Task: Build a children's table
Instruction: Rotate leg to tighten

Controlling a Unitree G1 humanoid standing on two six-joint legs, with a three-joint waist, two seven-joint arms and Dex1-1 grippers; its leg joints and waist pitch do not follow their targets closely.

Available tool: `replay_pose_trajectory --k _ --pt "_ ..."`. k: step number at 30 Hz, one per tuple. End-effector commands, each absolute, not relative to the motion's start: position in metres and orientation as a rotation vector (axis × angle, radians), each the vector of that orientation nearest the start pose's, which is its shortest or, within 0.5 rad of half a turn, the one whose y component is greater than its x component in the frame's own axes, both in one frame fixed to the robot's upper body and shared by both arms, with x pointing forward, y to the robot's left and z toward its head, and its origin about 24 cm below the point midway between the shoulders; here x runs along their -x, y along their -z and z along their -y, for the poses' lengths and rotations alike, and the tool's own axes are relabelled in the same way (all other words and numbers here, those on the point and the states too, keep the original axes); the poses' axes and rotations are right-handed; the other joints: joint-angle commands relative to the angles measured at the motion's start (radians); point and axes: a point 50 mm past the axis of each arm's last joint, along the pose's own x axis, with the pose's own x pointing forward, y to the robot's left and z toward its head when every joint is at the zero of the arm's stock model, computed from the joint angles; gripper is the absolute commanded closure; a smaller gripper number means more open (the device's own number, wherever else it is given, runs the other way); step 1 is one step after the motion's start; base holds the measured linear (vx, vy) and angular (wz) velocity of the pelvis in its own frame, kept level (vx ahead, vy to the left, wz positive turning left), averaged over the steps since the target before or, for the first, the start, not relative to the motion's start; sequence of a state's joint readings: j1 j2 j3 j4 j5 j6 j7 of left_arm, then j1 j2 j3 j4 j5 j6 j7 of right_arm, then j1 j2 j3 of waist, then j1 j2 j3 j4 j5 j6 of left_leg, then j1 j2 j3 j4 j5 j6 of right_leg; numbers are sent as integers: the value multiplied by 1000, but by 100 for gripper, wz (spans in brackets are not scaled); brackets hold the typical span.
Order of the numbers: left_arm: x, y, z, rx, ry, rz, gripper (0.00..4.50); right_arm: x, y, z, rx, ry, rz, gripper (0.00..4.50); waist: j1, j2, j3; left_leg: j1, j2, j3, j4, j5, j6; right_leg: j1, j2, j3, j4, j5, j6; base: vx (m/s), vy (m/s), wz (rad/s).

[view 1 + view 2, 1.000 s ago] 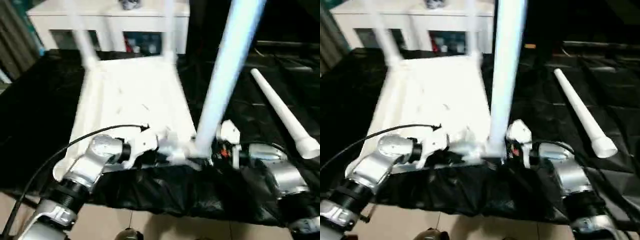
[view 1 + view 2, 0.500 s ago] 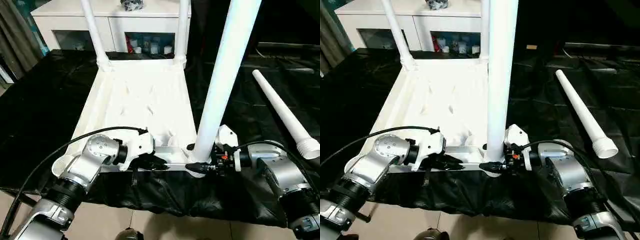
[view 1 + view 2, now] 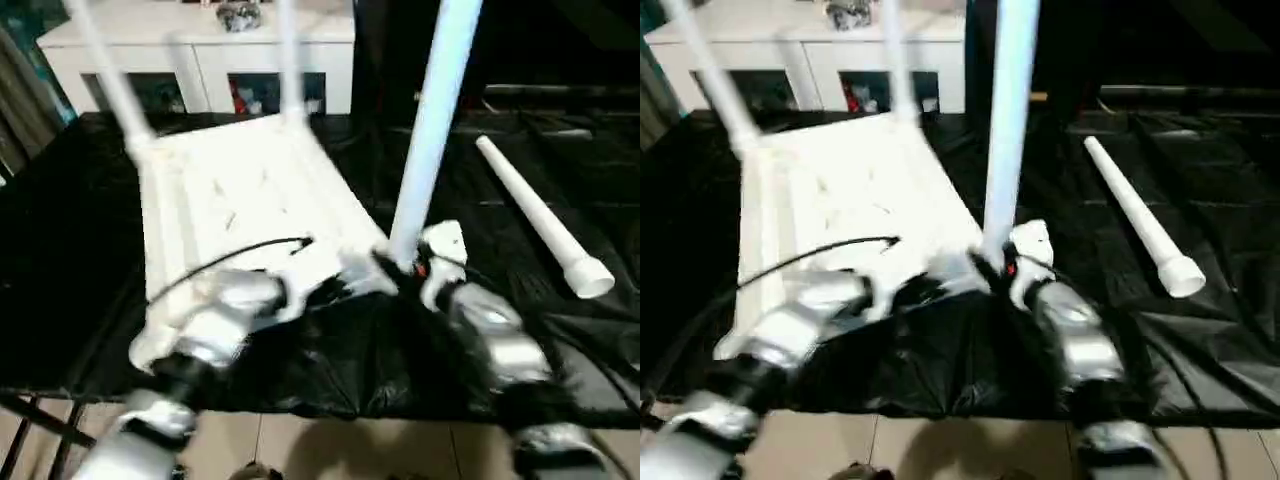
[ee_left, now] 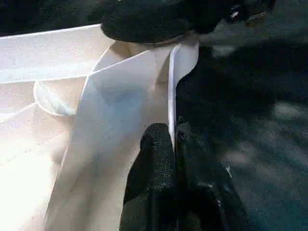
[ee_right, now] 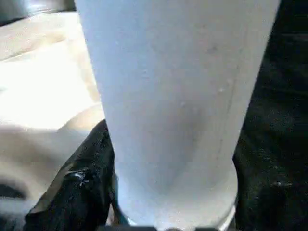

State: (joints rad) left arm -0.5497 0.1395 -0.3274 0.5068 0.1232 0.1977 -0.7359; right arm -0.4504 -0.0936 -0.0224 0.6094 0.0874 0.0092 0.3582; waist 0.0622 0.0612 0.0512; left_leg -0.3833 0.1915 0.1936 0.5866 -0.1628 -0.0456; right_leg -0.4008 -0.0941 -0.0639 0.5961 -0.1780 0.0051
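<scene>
The white tabletop (image 3: 240,200) lies upside down on the black-covered bench, ribbed side up. Two white legs (image 3: 110,80) (image 3: 290,60) stand in its far corner sockets. A third leg (image 3: 425,130) stands upright at the near right corner, and my right gripper (image 3: 398,265) is shut on its base. In the right wrist view that leg (image 5: 178,96) sits between the black fingers (image 5: 79,187). My left gripper (image 4: 173,132) is shut on the tabletop's thin near rim (image 4: 169,82). The fourth leg (image 3: 535,220) lies loose on the cloth to the right.
A white cabinet (image 3: 200,50) with glass doors stands behind the bench, with a small dark object on top. The black cloth (image 3: 330,370) hangs over the bench's near edge, above a tiled floor. Open black surface lies left of the tabletop.
The view has shifted left and blurred. The tabletop's far end has swung left relative to the cabinet and the loose leg. Both grippers keep their holds.
</scene>
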Motion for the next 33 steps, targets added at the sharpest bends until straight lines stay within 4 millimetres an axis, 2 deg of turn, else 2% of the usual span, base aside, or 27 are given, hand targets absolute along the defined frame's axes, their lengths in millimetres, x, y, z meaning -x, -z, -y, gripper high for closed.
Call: replay_pose_trajectory --k 1,2,3,4,6,9,11,14,16,17,18,21,22,23,25,26,29,31,33 --pt "-321 -54 -41 -409 1008 -260 450 -322 -17 98 -45 -462 -226 177 1 2 -61 27 28 -30 -80 -416 -23 27 -51 28 -98 -439 -151 0 0 0" --pt "-319 -54 -36 -418 1033 -254 450 -323 -19 94 -55 -471 -208 177 -1 1 -62 24 29 -30 -81 -414 -18 29 -51 28 -97 -410 -156 0 0 0" --pt "-319 -54 -34 -422 1049 -253 450 -323 -20 93 -60 -478 -200 122 0 0 -63 22 28 -29 -80 -407 -15 30 -50 28 -96 -392 -159 0 0 0" --pt "-318 -55 -33 -425 1056 -253 450 -322 -20 92 -65 -484 -193 108 2 3 -64 22 30 -28 -80 -405 -10 30 -49 30 -94 -355 -168 0 0 0" --pt "-319 -55 -34 -434 1061 -250 450 -322 -21 92 -74 -504 -190 108 1 4 -66 17 28 -25 -79 -386 5 35 -48 31 -87 -300 -185 0 0 0" --pt "-320 -54 -37 -444 1069 -249 450 -322 -22 95 -58 -515 -182 63 1 3 -69 15 27 -23 -76 -356 20 38 -50 31 -86 -300 -189 0 0 0" --pt "-319 -54 -39 -443 1083 -245 450 -322 -22 98 -45 -513 -178 63 2 5 -70 15 28 -22 -75 -342 26 38 -50 31 -86 -296 -191 0 0 0" --pt "-316 -53 -45 -446 1123 -242 450 -322 -25 105 -4 -563 -165 63 3 2 -71 14 29 -22 -74 -323 31 40 -50 30 -84 -290 -191 0 0 0" --pt "-311 -51 -52 -456 1177 -237 450 -320 -26 111 55 -655 -160 63 1 -7 -72 11 29 -22 -74 -316 37 43 -51 29 -83 -286 -193 0 0 0" --pt "-309 -50 -56 -458 1200 -240 450 -318 -28 113 78 -704 -162 63 0 -3 -71 8 29 -21 -73 -308 43 43 -50 30 -82 -278 -194 0 0 0" --pt "-307 -49 -62 -463 1226 -245 450 -315 -30 115 109 -782 -164 63 2 -9 -72 10 32 -20 -71 -302 51 43 -52 31 -81 -277 -196 0 0 0" --pt "-305 -50 -70 -458 1254 -247 450 -309 -31 119 152 -902 -181 63 4 -5 -71 11 34 -19 -72 -294 60 40 -49 32 -79 -277 -202 0 0 0" --pt "-305 -50 -72 -458 1261 -248 450 -307 -32 120 161 -937 -184 63 5 -8 -71 13 35 -18 -71 -296 60 38 -49 32 -79 -277 -204 0 0 0" --pt "-304 -51 -76 -457 1277 -251 450 -303 -33 122 170 -1011 -195 63 9 -12 -70 16 36 -16 -71 -296 62 38 -47 33 -79 -271 -208 0 0 0" --pt "-302 -51 -83 -456 1309 -260 450 -296 -35 125 171 -1130 -217 63 15 -9 -70 11 39 -17 -71 -282 67 40 -49 34 -74 -262 -209 0 0 0" --pt "-301 -52 -87 -458 1324 -266 450 -293 -36 126 175 -1184 -232 63 21 -12 -70 13 39 -17 -71 -283 70 41 -48 33 -73 -264 -208 0 0 0" --pt "-299 -52 -97 -475 1359 -283 450 -284 -38 131 208 -1313 -269 63 31 -11 -71 14 41 -15 -69 -273 72 37 -49 35 -70 -252 -215 0 0 0" --pt "-297 -51 -105 -491 1390 -299 450 -280 -39 135 237 -1394 -305 91 34 -11 -70 15 41 -15 -70 -279 66 36 -50 35 -71 -263 -215 0 0 0" --pt "-296 -52 -111 -501 1413 -313 450 -277 -42 139 251 -1442 -324 100 38 -9 -69 16 42 -15 -71 -292 61 36 -52 36 -72 -287 -210 0 0 0"
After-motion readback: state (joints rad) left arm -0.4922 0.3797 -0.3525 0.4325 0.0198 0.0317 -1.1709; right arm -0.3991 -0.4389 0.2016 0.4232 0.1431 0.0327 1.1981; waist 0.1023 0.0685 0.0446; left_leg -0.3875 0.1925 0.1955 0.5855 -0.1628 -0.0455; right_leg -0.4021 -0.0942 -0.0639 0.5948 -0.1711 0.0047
